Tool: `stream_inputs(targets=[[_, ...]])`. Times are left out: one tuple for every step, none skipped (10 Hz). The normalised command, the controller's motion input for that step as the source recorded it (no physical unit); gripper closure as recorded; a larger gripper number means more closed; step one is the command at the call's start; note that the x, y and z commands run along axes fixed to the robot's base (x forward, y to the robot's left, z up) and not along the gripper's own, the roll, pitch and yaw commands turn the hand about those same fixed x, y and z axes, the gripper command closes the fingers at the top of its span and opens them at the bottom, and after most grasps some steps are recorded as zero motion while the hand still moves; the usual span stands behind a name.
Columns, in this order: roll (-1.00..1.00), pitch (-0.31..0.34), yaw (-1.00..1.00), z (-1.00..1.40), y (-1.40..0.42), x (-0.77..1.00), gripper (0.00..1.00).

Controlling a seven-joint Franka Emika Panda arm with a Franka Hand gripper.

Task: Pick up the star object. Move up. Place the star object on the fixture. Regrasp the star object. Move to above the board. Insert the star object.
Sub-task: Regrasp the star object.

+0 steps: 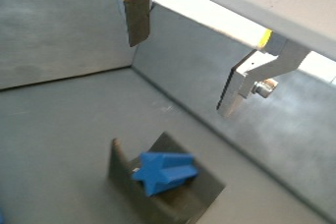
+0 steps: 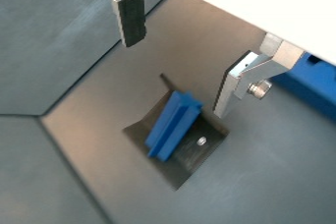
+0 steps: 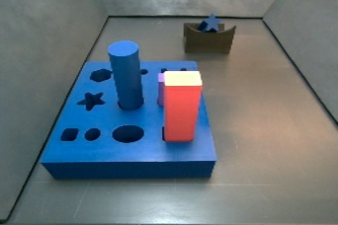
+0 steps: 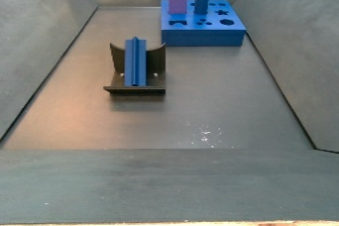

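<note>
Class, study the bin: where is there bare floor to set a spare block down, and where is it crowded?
Bare floor lies between the fixture and the near wall, and between the fixture and the board. The board is crowded: the blue cylinder and red block stand close together. The star object fills the fixture's notch. The open, empty hand hangs above it.

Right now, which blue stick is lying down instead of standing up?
The star object, lying in the fixture beneath the open gripper. The thick blue cylinder stands upright in the board.
</note>
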Motion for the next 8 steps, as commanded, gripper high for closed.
stream_inputs(targets=[[1.0, 0.062, 0.03, 0.0, -0.02, 0.04, 0.0], [1.0, 0.079, 0.04, 0.0, -0.03, 0.06, 0.0], [1.0, 0.092, 0.05, -0.01, -0.03, 0.07, 0.0], [1.0, 0.128, 0.07, -0.01, -0.04, 0.08, 0.0], [1.0, 0.156, 0.09, -0.01, -0.03, 0.09, 0.0], [0.92, 0.181, 0.14, -0.01, -0.04, 0.09, 0.0], [0.73, 0.168, 0.15, -0.02, -0.04, 0.09, 0.0], [0.47, 0.14, 0.18, -0.02, -0.04, 0.1, 0.0]])
